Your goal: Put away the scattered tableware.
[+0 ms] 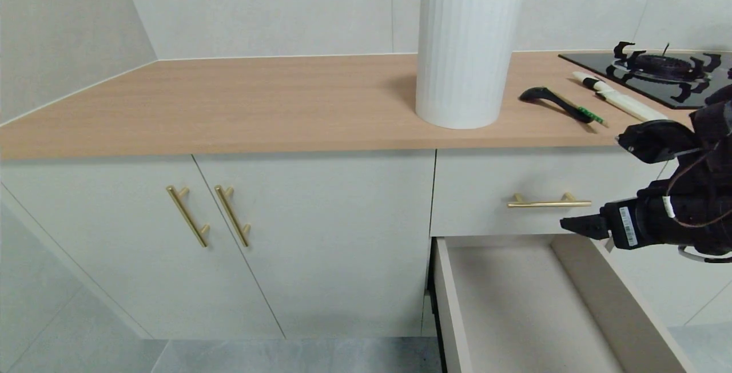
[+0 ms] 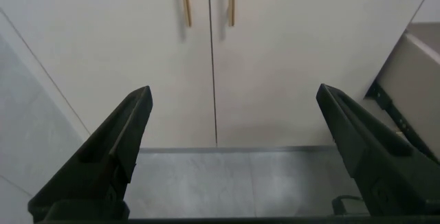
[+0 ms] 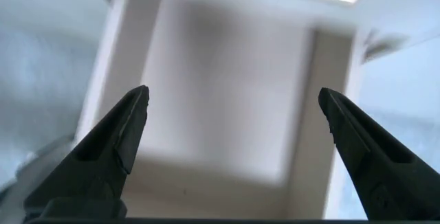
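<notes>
Black spoon [image 1: 556, 102] on counter [image 1: 274, 104], above wide-spread right pincer [image 1: 592, 182]; apart

On the counter [image 1: 229, 110], a ladle [image 1: 557, 103] and perhaps a knife [image 1: 617, 101] lie right of the canister [image 1: 468, 55].

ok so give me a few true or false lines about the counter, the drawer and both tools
1. The lower drawer is pulled open. True.
2. The right tool grips a utensil. False: it is open and holds nothing.
3. The black utensil lies on the counter beside the white container. True.
4. The white container lies on its side. False: it stands upright.
5. The left tool is shut. False: it is open, facing the cabinet doors.
</notes>
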